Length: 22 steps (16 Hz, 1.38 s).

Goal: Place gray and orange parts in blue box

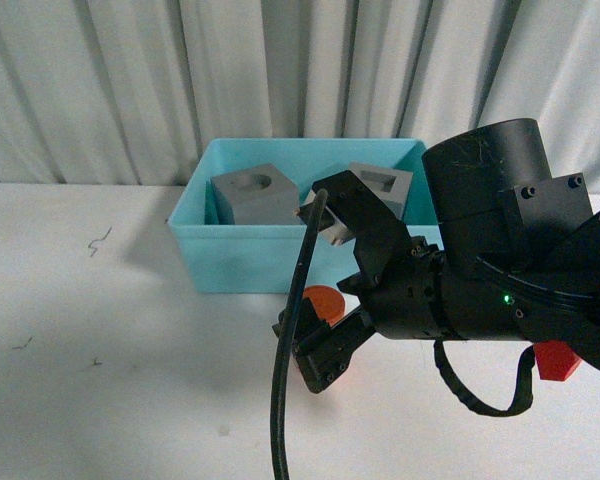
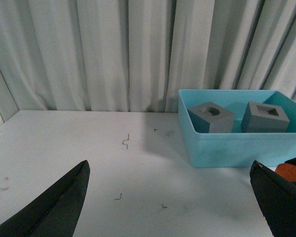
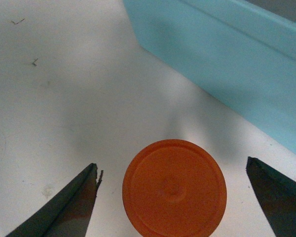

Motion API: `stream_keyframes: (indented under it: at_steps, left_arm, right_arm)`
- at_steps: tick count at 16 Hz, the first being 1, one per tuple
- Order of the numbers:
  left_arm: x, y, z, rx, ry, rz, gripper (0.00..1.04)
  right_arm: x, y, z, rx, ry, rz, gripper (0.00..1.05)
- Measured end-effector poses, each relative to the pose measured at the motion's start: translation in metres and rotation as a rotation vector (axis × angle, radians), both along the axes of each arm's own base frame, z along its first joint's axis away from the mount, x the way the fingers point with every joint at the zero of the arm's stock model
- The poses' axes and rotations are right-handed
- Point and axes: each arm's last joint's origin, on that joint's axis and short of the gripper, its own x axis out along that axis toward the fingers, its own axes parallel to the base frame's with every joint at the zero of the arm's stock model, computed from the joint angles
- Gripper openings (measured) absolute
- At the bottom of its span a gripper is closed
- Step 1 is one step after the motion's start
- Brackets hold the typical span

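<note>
The blue box point(image 1: 242, 258) stands at the back of the white table. Both gray cubes lie inside it: the one with a round recess point(image 1: 255, 196) on the left, the one with a square recess point(image 1: 382, 187) on the right. The orange cylinder point(image 1: 323, 302) stands upright on the table just in front of the box. My right gripper point(image 1: 330, 290) is open and straddles it; in the right wrist view the cylinder point(image 3: 174, 190) sits between the spread fingers with gaps on both sides. My left gripper point(image 2: 168, 168) is open and empty over bare table, left of the box point(image 2: 227, 143).
A gray curtain hangs behind the table. A black cable point(image 1: 285, 400) hangs in front of the right arm. A small red piece point(image 1: 557, 360) shows under the right arm. Small dark marks point(image 2: 126, 142) dot the table.
</note>
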Motion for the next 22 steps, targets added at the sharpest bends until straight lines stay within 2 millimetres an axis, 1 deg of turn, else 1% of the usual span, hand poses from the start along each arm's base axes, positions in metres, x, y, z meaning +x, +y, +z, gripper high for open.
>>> stream_keyframes:
  at_steps: [1,2,3,4,5,7,8,9,11,12,13,14,15,16,17,18,21,22]
  left_arm:
    - [0.0,0.0,0.0,0.0,0.0,0.0,0.98]
    - [0.0,0.0,0.0,0.0,0.0,0.0,0.98]
    - [0.0,0.0,0.0,0.0,0.0,0.0,0.98]
    - [0.0,0.0,0.0,0.0,0.0,0.0,0.98]
    - [0.0,0.0,0.0,0.0,0.0,0.0,0.98]
    - [0.0,0.0,0.0,0.0,0.0,0.0,0.98]
    - [0.0,0.0,0.0,0.0,0.0,0.0,0.98]
    - [0.0,0.0,0.0,0.0,0.0,0.0,0.98]
    - [0.0,0.0,0.0,0.0,0.0,0.0,0.98]
    - [0.0,0.0,0.0,0.0,0.0,0.0,0.98]
    - [0.0,0.0,0.0,0.0,0.0,0.0,0.98]
    - [0.0,0.0,0.0,0.0,0.0,0.0,0.98]
    - [0.0,0.0,0.0,0.0,0.0,0.0,0.98]
    - [0.0,0.0,0.0,0.0,0.0,0.0,0.98]
    - [0.0,0.0,0.0,0.0,0.0,0.0,0.98]
    - [0.0,0.0,0.0,0.0,0.0,0.0,0.98]
    - [0.0,0.0,0.0,0.0,0.0,0.0,0.98]
    - [0.0,0.0,0.0,0.0,0.0,0.0,0.98]
  right_arm:
    - [0.0,0.0,0.0,0.001,0.0,-0.001,0.89]
    - [0.0,0.0,0.0,0.002,0.002,-0.001,0.77]
    - [0.0,0.0,0.0,0.002,0.005,-0.001,0.68]
    - [0.0,-0.001,0.0,0.003,0.007,-0.005,0.57]
    - [0.001,-0.001,0.0,0.008,0.005,-0.008,0.49]
    - [-0.002,-0.003,0.002,0.013,0.008,-0.025,0.48]
    - [-0.006,-0.008,0.005,0.017,-0.002,-0.035,0.48]
    - [-0.011,-0.014,0.014,0.019,-0.025,-0.056,0.48]
    - [-0.021,-0.038,0.051,0.048,-0.112,-0.113,0.48]
    - [-0.025,-0.052,0.074,0.066,-0.173,-0.152,0.48]
    - [-0.027,-0.07,0.104,0.089,-0.26,-0.205,0.48]
    - [-0.028,-0.085,0.128,0.106,-0.337,-0.262,0.48]
    - [-0.023,-0.098,0.151,0.127,-0.412,-0.318,0.48]
    - [-0.014,-0.107,0.165,0.138,-0.455,-0.363,0.48]
    - [-0.003,-0.11,0.171,0.145,-0.466,-0.378,0.48]
    - [0.012,-0.109,0.17,0.156,-0.458,-0.389,0.47]
    - [0.072,-0.092,0.153,0.165,-0.394,-0.422,0.47]
    - [0.089,-0.09,0.148,0.157,-0.38,-0.437,0.47]
